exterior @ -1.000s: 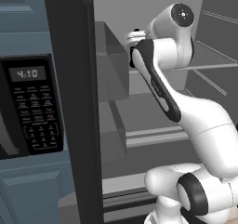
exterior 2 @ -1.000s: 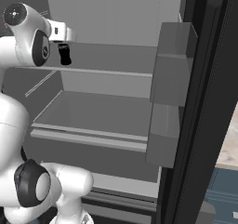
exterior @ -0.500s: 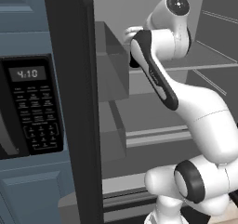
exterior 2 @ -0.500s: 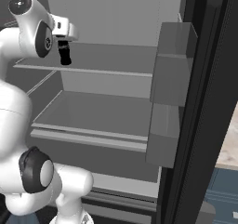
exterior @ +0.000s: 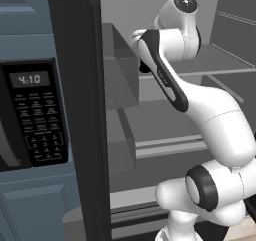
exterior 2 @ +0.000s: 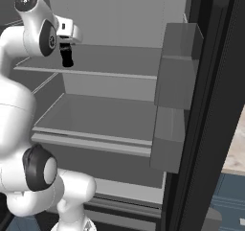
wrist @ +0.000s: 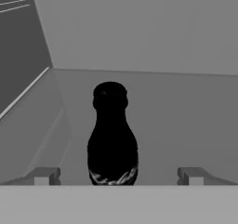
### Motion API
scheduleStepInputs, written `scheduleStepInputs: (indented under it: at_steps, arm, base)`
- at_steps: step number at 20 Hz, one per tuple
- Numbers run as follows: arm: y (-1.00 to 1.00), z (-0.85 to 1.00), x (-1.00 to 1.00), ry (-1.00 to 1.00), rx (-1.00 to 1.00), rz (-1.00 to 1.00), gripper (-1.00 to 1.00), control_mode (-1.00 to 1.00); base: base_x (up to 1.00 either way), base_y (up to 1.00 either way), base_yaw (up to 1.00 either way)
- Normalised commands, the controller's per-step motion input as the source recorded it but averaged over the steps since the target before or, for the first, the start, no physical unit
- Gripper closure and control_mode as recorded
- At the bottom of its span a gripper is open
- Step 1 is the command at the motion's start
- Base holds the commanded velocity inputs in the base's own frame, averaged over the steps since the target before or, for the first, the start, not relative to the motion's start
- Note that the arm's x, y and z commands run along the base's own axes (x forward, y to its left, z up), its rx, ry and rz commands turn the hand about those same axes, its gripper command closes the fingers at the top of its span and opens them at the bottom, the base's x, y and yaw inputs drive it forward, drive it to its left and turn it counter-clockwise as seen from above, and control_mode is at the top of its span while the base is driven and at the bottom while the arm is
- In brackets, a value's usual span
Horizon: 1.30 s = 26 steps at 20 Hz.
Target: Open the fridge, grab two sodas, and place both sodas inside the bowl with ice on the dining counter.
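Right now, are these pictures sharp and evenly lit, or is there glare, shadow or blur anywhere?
Left base view: sharp, flat light, the microwave clock readable, no glare. Right base view: even grey fridge shelves, only soft shading under them. Hand view: dim and almost colourless; the dark bottle between the open claw tips is nearly a silhouette, with faint pale glints near its base.

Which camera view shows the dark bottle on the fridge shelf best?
The hand view: the dark bottle stands whole and upright between the open tool's tips. The right base view shows it small beneath the hand; the left base view mostly hides it.
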Motion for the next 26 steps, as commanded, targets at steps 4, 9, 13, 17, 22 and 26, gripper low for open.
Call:
scheduleStepInputs:
  at_steps: [4,9,13,17,22,26]
  arm:
    - [0.10,-0.10,0.15,0.04,0.00,0.00,-1.00,-1.00]
    - [0.08,-0.04,0.18,0.04,0.00,0.00,-1.00,-1.00]
    - [0.02,-0.04,0.21,0.03,0.00,0.00,-1.00,-1.00]
    - [0.00,-0.11,0.16,0.00,0.00,0.01,1.00,-1.00]
    - [0.00,-0.16,0.09,0.01,0.00,0.02,1.00,-1.00]
    - [0.00,-0.12,0.03,0.05,0.00,0.01,1.00,-1.00]
  base:
    - [0.00,0.00,0.00]
    - [0.00,0.00,0.00]
    - [0.00,0.00,0.00]
    - [0.00,0.00,0.00]
    - [0.00,0.00,0.00]
    - [0.00,0.00,0.00]
